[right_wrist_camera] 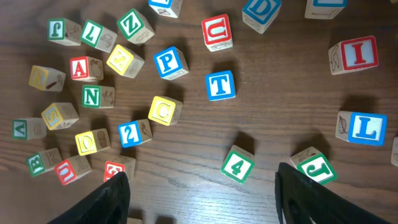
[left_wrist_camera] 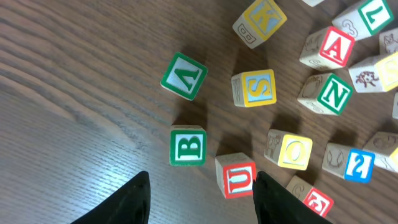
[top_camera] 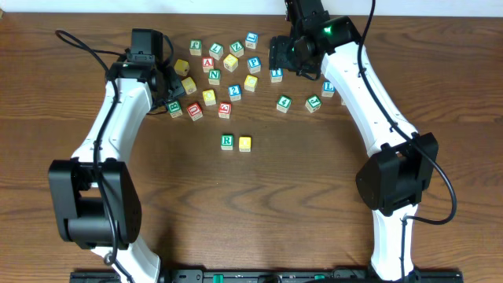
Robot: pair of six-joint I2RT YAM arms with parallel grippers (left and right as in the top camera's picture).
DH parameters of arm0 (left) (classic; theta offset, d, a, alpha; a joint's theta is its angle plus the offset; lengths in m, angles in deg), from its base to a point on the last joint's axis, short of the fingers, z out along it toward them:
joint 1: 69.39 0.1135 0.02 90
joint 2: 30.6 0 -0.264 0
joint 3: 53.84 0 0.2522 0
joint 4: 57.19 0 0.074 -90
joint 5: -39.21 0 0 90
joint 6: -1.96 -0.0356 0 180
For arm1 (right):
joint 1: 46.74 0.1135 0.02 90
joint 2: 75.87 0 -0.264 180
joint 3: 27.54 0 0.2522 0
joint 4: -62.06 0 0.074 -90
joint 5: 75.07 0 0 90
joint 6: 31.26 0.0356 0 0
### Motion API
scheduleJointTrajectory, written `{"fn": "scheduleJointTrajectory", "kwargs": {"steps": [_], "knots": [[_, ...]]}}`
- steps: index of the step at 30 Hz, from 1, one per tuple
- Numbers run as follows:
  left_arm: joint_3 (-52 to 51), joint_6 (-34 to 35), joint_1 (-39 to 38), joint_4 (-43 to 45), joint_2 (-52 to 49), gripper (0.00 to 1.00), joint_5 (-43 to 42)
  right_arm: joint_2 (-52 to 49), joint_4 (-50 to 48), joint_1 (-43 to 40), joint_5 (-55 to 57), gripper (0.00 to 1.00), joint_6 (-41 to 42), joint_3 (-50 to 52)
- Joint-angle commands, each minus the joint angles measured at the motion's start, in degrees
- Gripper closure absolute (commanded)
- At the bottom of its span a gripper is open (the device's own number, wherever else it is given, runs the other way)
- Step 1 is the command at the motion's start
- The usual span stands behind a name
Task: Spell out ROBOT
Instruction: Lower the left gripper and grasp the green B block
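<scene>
A green R block and a yellow block stand side by side at the table's middle. The green B block lies at the left of the pile; in the left wrist view it sits just ahead of my open, empty left gripper. A yellow O block lies right of it. The blue T block shows in the right wrist view, well ahead of my open, empty right gripper. My left gripper hovers at the pile's left, my right gripper at its right.
Several loose letter blocks are scattered across the back of the table. A red U block lies just ahead of the left gripper's right finger. A green 4 block and a green J block lie near the right gripper's fingers.
</scene>
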Motion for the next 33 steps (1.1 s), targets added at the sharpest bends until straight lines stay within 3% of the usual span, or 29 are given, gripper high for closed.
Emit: {"fn": "scheduleJointTrajectory", "kwargs": {"steps": [1,23,26,33], "knots": [[0.11,2.62,0.13,0.76,-3.74,0.48,1.33,-0.52,0.33,0.13,-0.13,0.29,0.22,0.20],[0.11,1.38,0.13,4.76,-13.77,0.49,1.31,-0.52,0.92,0.13,-0.11,0.29,0.20,0.20],[0.11,0.74,0.13,5.14,-13.75,0.64,1.31,-0.52,0.92,0.13,-0.11,0.28,-0.48,0.20],[0.13,-6.43,0.13,4.98,-10.99,0.68,1.31,-0.52,0.85,-0.20,0.09,0.28,-0.85,0.17]]}}
